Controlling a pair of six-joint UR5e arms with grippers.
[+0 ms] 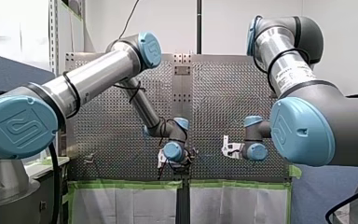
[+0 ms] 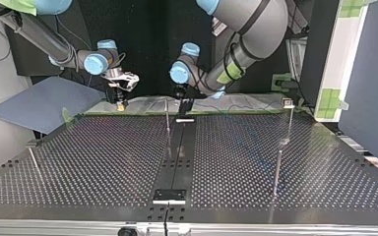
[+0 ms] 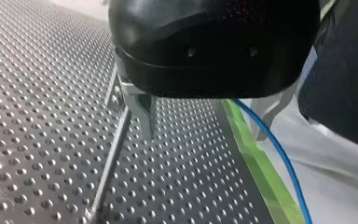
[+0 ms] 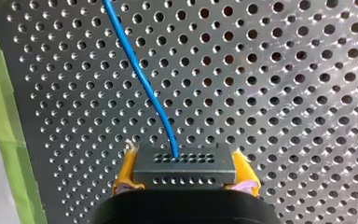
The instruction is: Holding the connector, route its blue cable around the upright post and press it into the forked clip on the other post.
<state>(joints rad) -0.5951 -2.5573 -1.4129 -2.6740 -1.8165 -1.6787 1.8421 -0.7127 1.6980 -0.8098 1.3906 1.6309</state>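
Perforated table (image 4: 284,70) underneath; right gripper (image 4: 186,171) pinches the rigid connector (image 4: 185,161), the sensible hold, since its thin blue cable (image 4: 141,77) looks limp, light; left gripper (image 3: 203,137) gapes.

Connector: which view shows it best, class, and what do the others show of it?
Right wrist view: the connector sits close up between the yellow pads of my right gripper, cable leaving it. In the top view it is too small to make out; the front and left wrist views do not show it.
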